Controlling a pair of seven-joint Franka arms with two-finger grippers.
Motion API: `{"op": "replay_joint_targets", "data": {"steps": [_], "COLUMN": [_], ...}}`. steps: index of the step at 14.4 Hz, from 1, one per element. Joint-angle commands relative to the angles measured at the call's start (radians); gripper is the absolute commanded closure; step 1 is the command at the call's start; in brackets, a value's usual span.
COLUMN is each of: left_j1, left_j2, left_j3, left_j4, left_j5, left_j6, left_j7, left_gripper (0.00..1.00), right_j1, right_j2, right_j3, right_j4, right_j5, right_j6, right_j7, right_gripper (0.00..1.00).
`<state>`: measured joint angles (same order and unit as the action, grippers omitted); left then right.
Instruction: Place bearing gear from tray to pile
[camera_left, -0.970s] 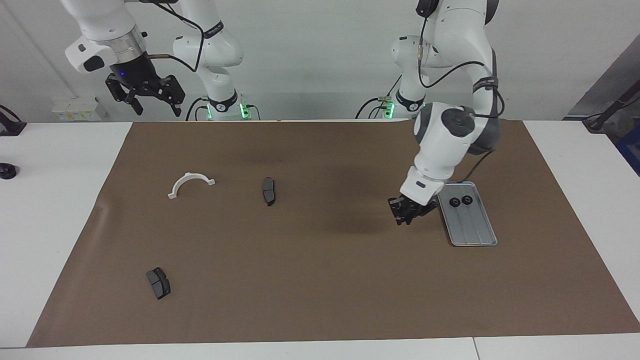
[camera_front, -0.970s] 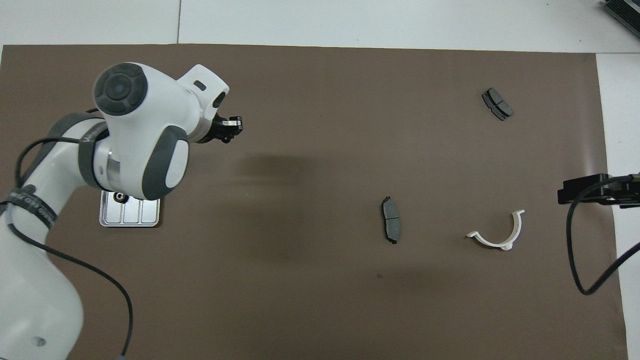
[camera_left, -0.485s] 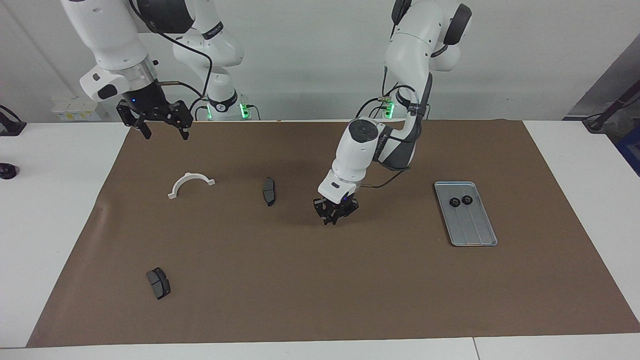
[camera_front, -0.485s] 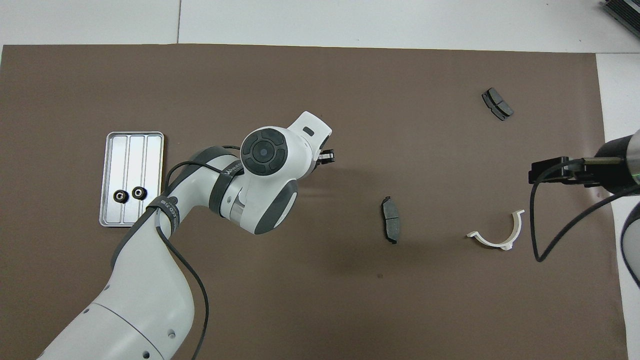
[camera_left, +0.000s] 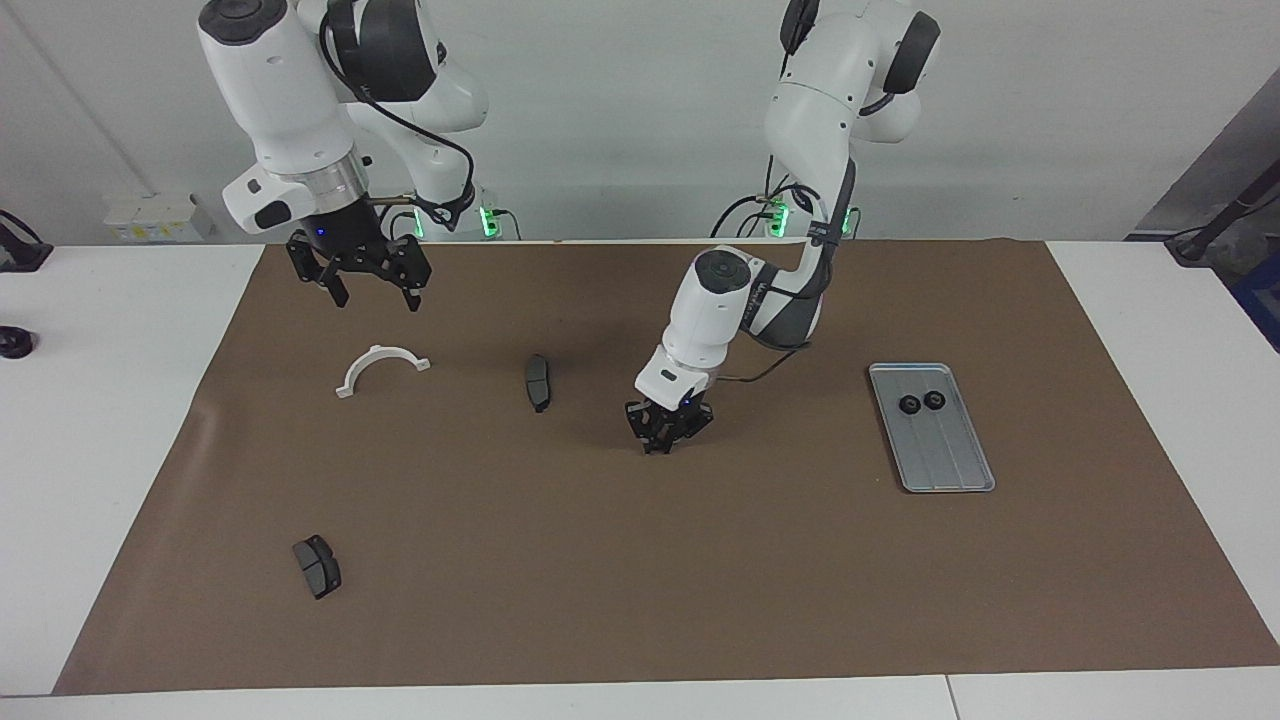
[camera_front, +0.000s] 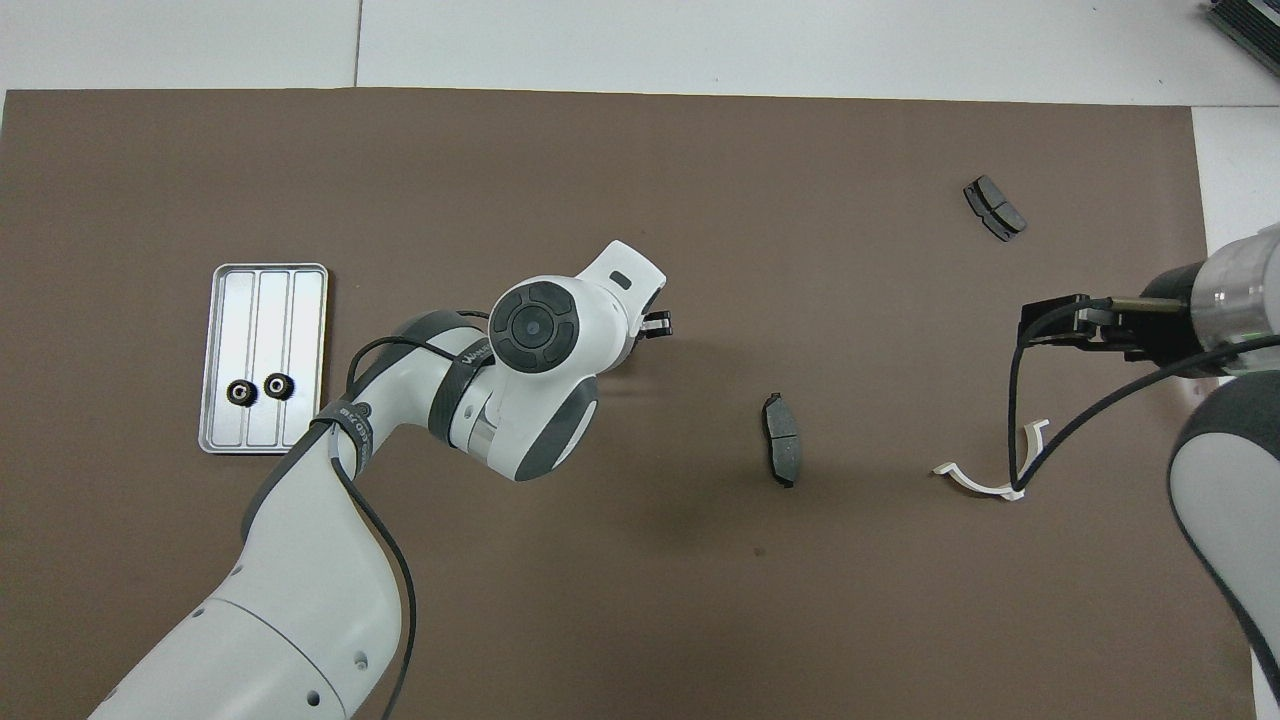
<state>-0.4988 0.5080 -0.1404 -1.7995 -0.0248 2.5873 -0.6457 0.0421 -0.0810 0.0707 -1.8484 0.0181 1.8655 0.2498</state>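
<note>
Brown mat fills the frame centre. Tray, at centre right of the facing view, holds two gears. Left gripper sits low at mid-frame; whether its fingers grip anything cannot be told. Right gripper, upper left, stands spread wide, empty, above the white half-ring bracket.

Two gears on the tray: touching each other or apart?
Apart. The overhead view shows a strip of bare tray between the two gears; the facing view shows the same narrow gap.
</note>
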Motion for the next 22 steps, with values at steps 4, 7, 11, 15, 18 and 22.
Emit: {"op": "replay_joint_targets", "data": {"steps": [4,7,11,15,18,22], "left_j1": [0.075,0.204,0.353,0.495,0.577,0.605], "left_j2": [-0.139,-0.219,-0.244,-0.264,-0.293,-0.344], "left_j3": [0.022,0.024,0.027,0.027,0.030,0.028], "left_j4": [0.036,0.028,0.000,-0.061,-0.133,-0.306], "left_j5": [0.006,0.008,0.013,0.016,0.037,0.063], "left_j6": [-0.267,-0.412,-0.498,-0.486,-0.469,-0.302], "left_j7": [-0.032,-0.026,-0.029,-0.008,-0.006,-0.055], "left_gripper": [0.00,0.00,0.00,0.00,0.00,0.00], "right_j1": [0.083,0.174,0.280,0.390,0.472,0.522], "right_j2": [0.200,0.357,0.466,0.591,0.670,0.690], "right_j3": [0.000,0.001,-0.002,-0.002,0.000,0.001], "right_j4": [0.134,0.270,0.291,0.402,0.422,0.403], "right_j5": [-0.053,-0.137,-0.150,-0.193,-0.277,-0.274], "right_j6": [0.092,0.105,0.260,0.302,0.345,0.353], "right_j7": [0.113,0.256,0.342,0.449,0.523,0.528], "right_gripper": [0.00,0.00,0.00,0.00,0.00,0.01]}}
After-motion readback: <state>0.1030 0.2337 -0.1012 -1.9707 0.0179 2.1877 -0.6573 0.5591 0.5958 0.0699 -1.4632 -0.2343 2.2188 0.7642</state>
